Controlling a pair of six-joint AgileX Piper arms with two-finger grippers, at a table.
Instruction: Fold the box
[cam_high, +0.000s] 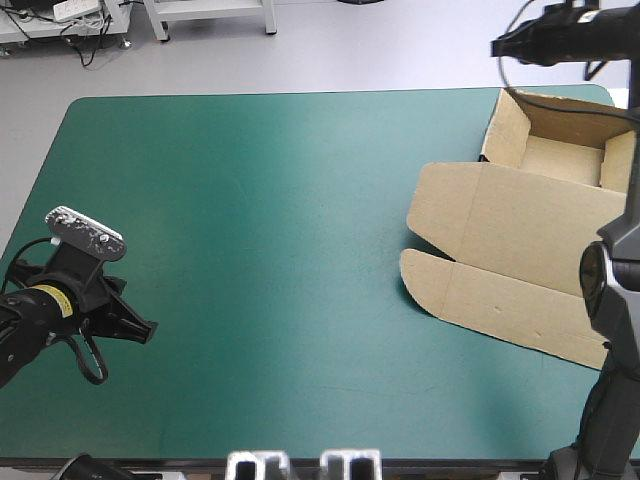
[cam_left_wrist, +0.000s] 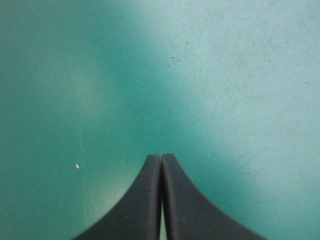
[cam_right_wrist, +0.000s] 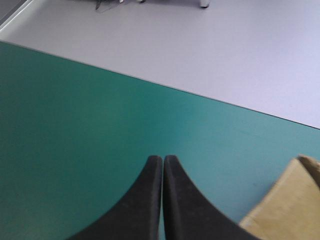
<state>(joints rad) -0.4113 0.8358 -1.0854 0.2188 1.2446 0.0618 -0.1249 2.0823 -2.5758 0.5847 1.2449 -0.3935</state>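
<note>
Teal-green surface (cam_high: 260, 220) lay bare across the left and middle of the high view. At lower left the left hand (cam_high: 143, 328) hung with its black fingers pressed together, holding nothing. At the right sat the brown box (cam_high: 510, 230), its walls up as an open tray at upper right and its lid flat toward the middle. The right hand (cam_right_wrist: 163, 157), raised by the tray's far corner, was likewise pinched together and empty. The tray looked formed; only the lid was left unfolded.

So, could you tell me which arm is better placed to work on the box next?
Probably the right. The right gripper, shut, hangs beside the box at its far corner; the left gripper, also shut, is over bare teal-green cover near its left edge, well away from the box.
</note>
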